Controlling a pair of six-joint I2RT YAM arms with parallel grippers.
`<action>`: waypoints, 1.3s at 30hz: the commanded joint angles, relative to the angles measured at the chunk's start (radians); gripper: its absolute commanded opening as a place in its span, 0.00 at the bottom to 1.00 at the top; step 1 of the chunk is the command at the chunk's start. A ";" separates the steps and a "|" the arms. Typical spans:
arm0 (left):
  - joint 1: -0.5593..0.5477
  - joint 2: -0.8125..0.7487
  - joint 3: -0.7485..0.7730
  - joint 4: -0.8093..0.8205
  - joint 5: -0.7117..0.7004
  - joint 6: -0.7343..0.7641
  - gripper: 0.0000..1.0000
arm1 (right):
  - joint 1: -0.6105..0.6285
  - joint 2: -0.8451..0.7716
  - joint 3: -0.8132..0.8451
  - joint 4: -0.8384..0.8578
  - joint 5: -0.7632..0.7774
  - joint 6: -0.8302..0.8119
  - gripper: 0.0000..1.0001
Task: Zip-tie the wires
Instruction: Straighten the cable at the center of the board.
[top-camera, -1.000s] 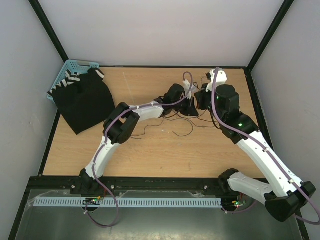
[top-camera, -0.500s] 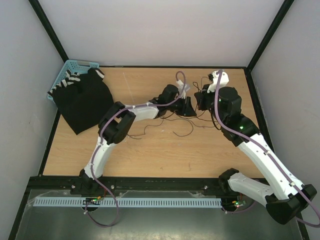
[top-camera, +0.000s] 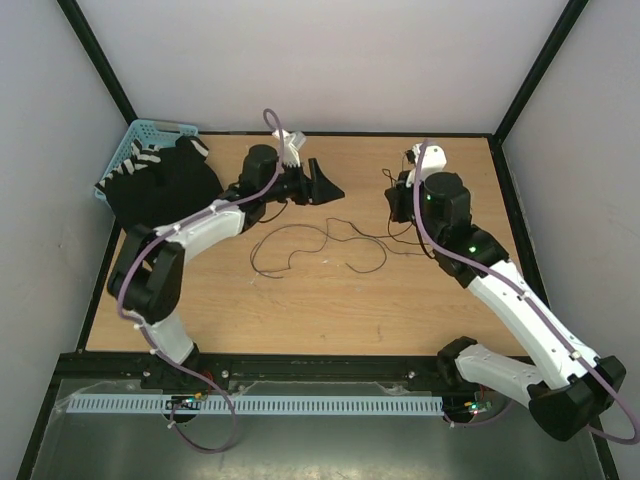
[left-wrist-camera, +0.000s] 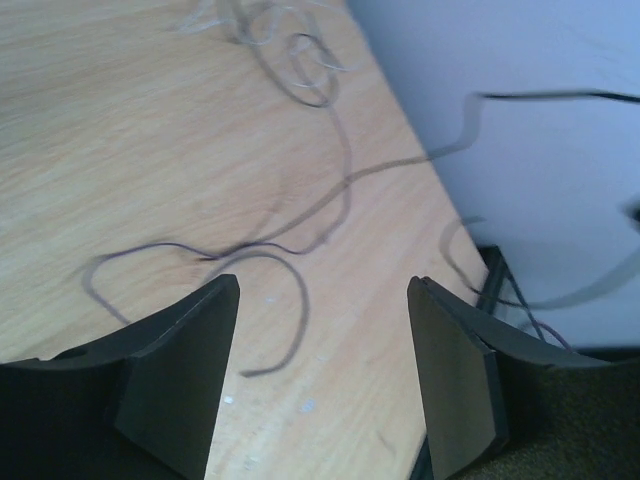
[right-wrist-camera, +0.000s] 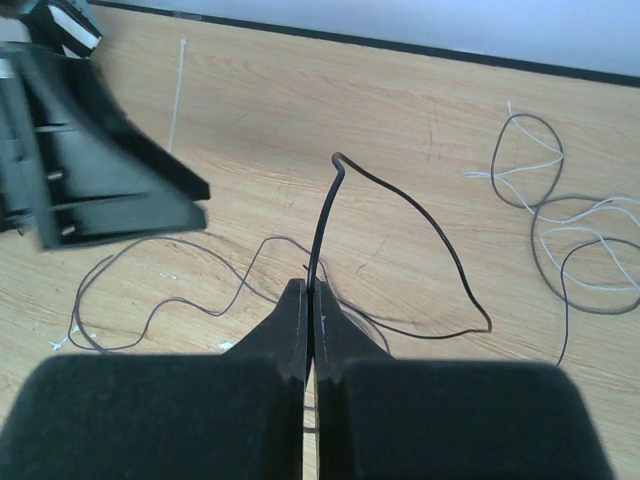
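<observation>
Beside the black cloth (top-camera: 165, 200) and blue basket (top-camera: 125, 150) at far left, the left arm stretches out well above the bench (top-camera: 300, 310), elbow folded near its base. The left hand (top-camera: 322, 185) is spread and empty, pointing right. The wires (top-camera: 318, 243) sprawl across mid-bench, one strand rising into the right hand (right-wrist-camera: 310, 292), pressed together on it, with the right arm leaning forward. The zip tie (right-wrist-camera: 177, 95) lies flat near the far edge.

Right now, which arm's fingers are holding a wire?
The right arm's fingers: they are pressed shut on a thin black wire that rises from between them. The left arm's fingers stand wide apart and grip nothing.
</observation>
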 joint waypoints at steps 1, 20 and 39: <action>-0.046 -0.122 -0.065 0.065 0.147 -0.033 0.71 | 0.003 0.027 0.006 0.031 0.037 0.057 0.00; -0.263 -0.130 0.008 0.083 0.076 0.118 0.74 | 0.004 0.068 0.005 0.093 -0.044 0.178 0.00; -0.241 -0.126 -0.026 0.083 -0.066 0.057 0.00 | -0.021 -0.013 -0.011 0.054 0.051 0.099 0.47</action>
